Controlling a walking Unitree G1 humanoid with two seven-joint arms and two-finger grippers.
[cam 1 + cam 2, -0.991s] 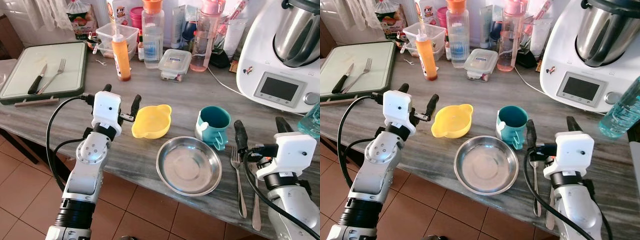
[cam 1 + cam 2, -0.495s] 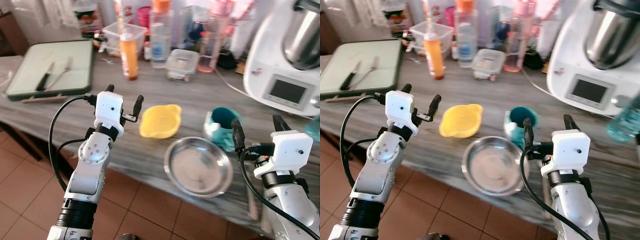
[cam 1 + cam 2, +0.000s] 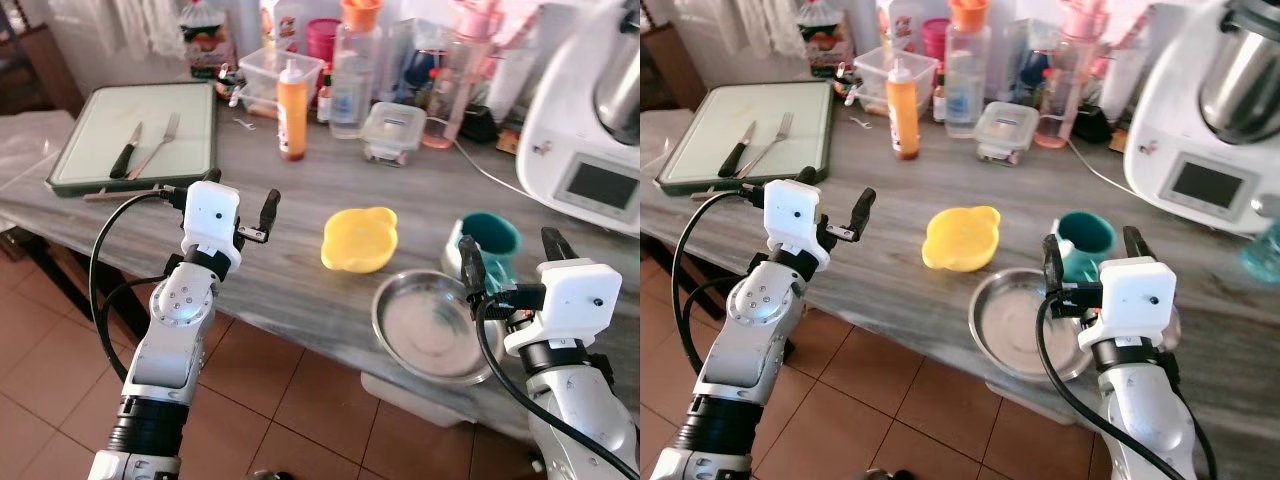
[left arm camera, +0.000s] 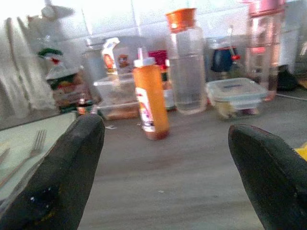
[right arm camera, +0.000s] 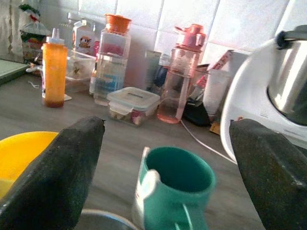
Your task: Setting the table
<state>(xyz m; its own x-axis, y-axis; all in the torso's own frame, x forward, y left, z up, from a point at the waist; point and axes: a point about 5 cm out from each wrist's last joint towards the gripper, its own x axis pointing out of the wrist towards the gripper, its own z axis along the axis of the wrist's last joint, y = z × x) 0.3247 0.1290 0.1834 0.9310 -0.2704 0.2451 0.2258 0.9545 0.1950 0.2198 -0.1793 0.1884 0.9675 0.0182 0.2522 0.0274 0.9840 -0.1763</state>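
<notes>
A yellow bowl (image 3: 360, 240), steel plate (image 3: 432, 328) and upright teal cup (image 3: 485, 244) sit clustered on the counter (image 3: 280, 290).

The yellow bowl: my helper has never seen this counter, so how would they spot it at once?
Start at the grey wood-grain counter, near its front edge. The yellow bowl stands apart, just left of the teal mug and behind the steel plate. It is the one bright yellow dish, with two small ear-like handles.
</notes>
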